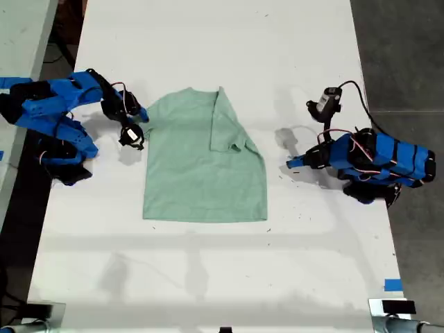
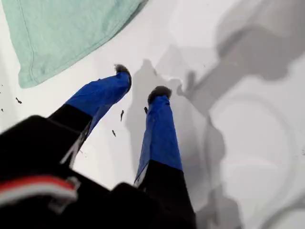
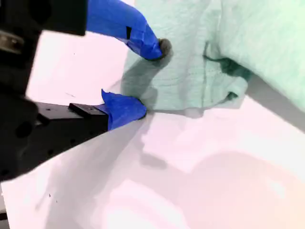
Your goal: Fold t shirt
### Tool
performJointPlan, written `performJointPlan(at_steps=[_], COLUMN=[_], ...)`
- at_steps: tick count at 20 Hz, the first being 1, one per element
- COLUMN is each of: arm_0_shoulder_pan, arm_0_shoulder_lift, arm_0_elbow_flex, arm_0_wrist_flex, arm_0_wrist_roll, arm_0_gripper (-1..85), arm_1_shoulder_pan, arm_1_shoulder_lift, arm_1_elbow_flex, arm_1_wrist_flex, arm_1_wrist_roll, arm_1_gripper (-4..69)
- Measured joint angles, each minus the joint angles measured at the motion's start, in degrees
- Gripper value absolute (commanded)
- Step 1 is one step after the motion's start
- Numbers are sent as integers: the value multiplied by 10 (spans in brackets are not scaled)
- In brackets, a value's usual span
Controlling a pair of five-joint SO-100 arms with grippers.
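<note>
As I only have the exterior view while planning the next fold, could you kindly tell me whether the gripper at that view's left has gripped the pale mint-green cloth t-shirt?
Observer: Not yet. My second gripper is open, straddling the pale mint-green t-shirt's edge: one blue-taped fingertip above the cloth, the other on the white table side.
Operator: Thanks. Is the other gripper holding anything?
Observer: No. My first gripper is open, with only bare table between its jaws.
Operator: Is cloth near it?
Observer: One t-shirt corner lies apart from its fingertips.
</note>
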Motion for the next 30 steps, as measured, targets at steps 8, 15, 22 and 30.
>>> performJointPlan(at_steps=[8, 15, 22, 30], arm_0_shoulder_pan=[15, 200, 352, 295], arm_0_shoulder_lift=[-53, -179, -497, -239], arm_0_elbow_flex=[-84, -455, -785, -704], arm_0_wrist_flex=[55, 152, 207, 321], arm_0_wrist_roll=[-35, -22, -11, -68], arm_0_gripper=[-4, -4, 205, 26], arm_1_shoulder_pan=[0, 0, 0, 0], arm_1_shoulder_lift=[0, 0, 0, 0], arm_1_elbow_flex=[0, 0, 0, 0], arm_1_wrist_flex=[0, 0, 0, 0], arm_1_wrist_roll=[0, 0, 0, 0], arm_1_gripper=[110, 110, 110, 110])
